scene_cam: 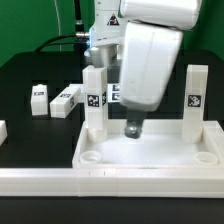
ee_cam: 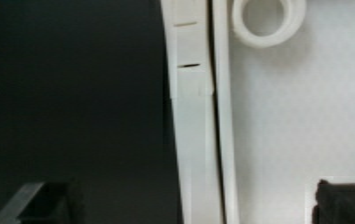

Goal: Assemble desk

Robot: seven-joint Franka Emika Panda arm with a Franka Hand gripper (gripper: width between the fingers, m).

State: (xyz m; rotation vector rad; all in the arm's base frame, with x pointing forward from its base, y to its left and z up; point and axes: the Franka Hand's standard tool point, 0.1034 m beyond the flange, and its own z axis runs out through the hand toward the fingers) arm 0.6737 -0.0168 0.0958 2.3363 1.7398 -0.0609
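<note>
Right up front a long white rail (scene_cam: 100, 185) lies along the black table's (scene_cam: 30, 70) near edge, with the desk's tabletop (scene_cam: 165, 150) just behind it: a shallow white tray, raised rim, round corner sockets. Tagged square legs stand upright at its two far corners, first leg (scene_cam: 94, 100) and second leg (scene_cam: 195, 98), and the gripper (scene_cam: 133, 128) hangs low between them, fingers spread wide, gripping nothing. Farther back, loose legs (scene_cam: 65, 100) lie flat on the table.

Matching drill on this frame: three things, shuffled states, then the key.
1. leg at the exterior view's right
2. leg farthest to the exterior view's left
3. gripper

A. open, above the tabletop
B. lying on the black table
C. upright in a tabletop corner

Pairs: 1-C, 2-B, 3-A
</note>
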